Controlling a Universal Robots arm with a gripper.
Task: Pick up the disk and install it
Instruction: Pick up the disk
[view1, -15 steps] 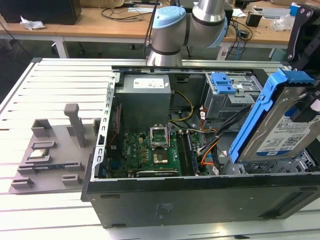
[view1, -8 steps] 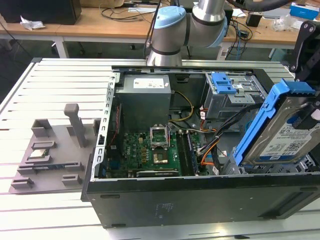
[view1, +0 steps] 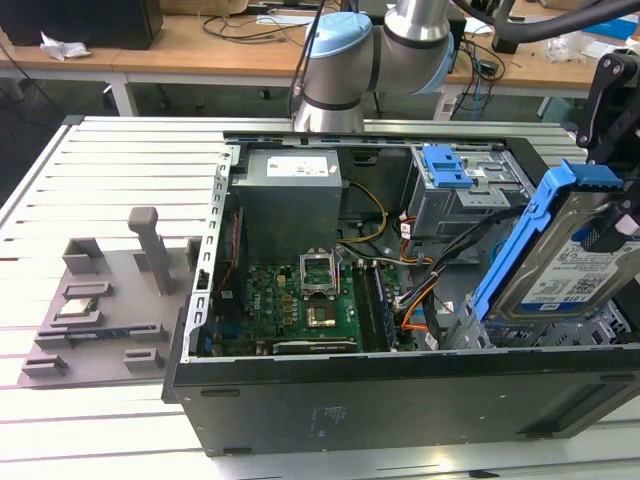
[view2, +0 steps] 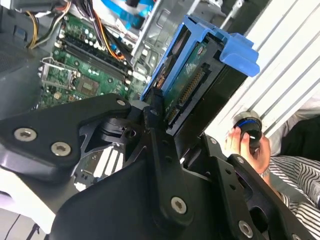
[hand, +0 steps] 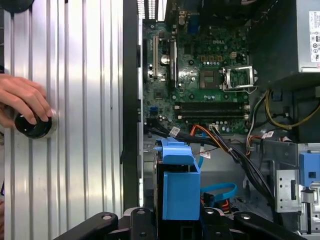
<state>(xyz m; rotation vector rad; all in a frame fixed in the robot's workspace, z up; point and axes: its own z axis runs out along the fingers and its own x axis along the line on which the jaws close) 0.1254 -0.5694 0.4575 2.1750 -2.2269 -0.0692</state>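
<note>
Grips the disk (view1: 565, 265) in the tool (view1: 605, 235), fingers closed on its blue-railed edges. Holds it tilted, label facing out, over the open computer case (view1: 350, 400) at the exterior view's right, near the grey drive cage (view1: 455, 195) and apart from the motherboard (view1: 295, 300). Shows, in both wrist views, a person's hand (hand: 22, 97) resting on a black knob (hand: 32, 126) on the ribbed table (hand: 85, 150).

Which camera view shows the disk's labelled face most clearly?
The exterior view: the disk stands tilted over the open computer case, labelled face and blue rail toward the camera. The second wrist view shows its connector edge and underside; the first wrist view sees it end-on, blue carrier foremost.
</note>
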